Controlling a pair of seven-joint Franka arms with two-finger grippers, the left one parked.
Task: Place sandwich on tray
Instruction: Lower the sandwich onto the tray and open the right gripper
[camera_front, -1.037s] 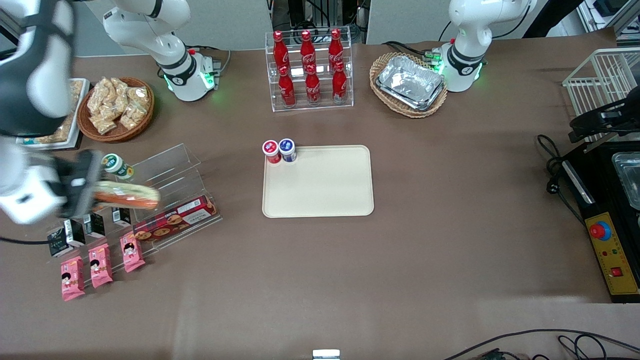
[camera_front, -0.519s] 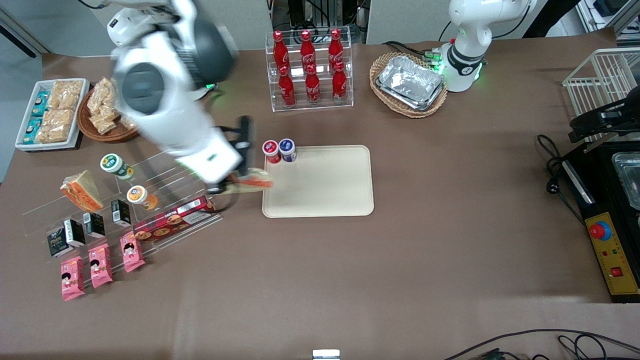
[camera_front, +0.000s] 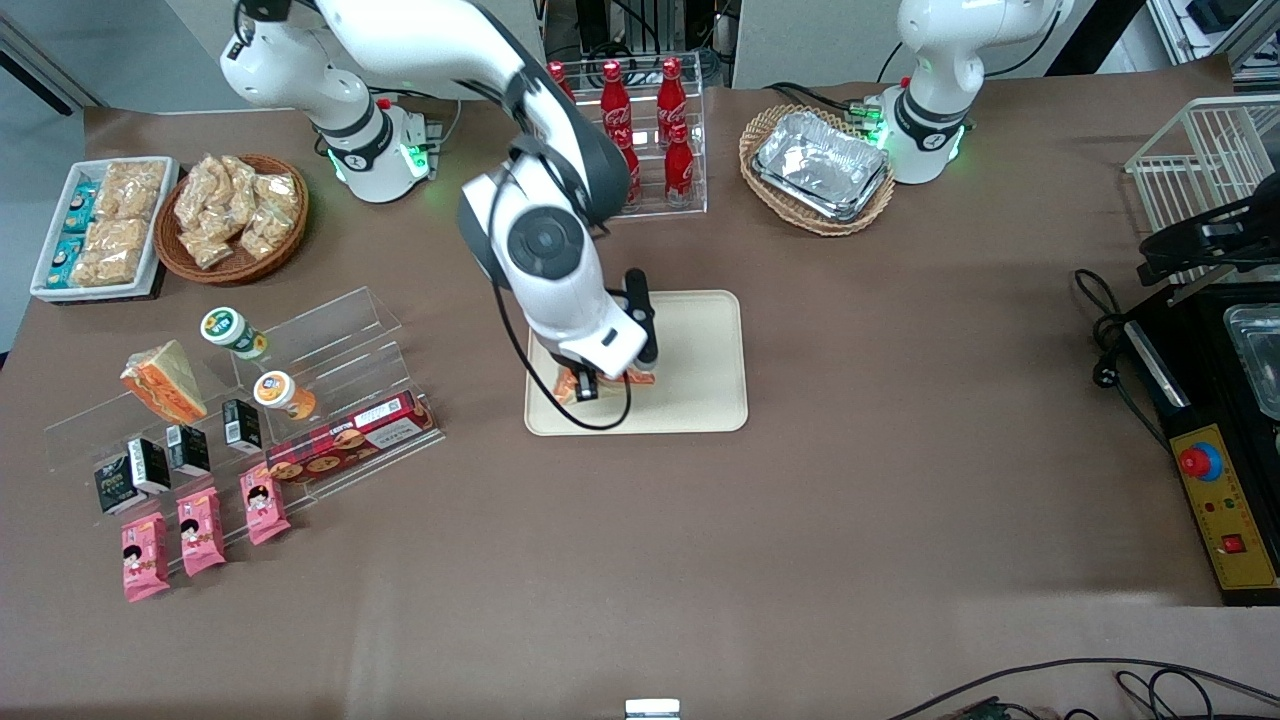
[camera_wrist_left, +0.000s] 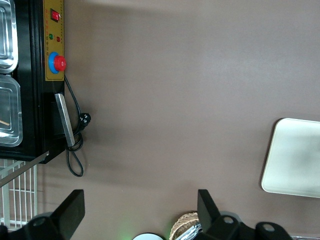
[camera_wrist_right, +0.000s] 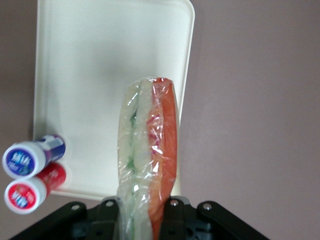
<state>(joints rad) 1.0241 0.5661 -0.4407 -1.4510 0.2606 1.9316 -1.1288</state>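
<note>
I've got the gripper (camera_front: 592, 383) over the tray (camera_front: 700, 350), at the part of it nearer the front camera, toward the working arm's end. Its fingers (camera_wrist_right: 170, 206) are pinching the sandwich (camera_wrist_right: 148, 155) at one end, and the wrapped wedge sticks out lengthwise above the cream surface; I can't tell if it touches. Orange and green stripes show through the wrap. Two small bottles, a blue-capped one (camera_wrist_right: 30, 156) and a red-capped one (camera_wrist_right: 29, 191), stand at the tray's edge

the tool (camera_front: 590, 383) hangs over the tray (camera_front: 700, 395), clamped on the sandwich (camera_front: 572, 386)
</note>
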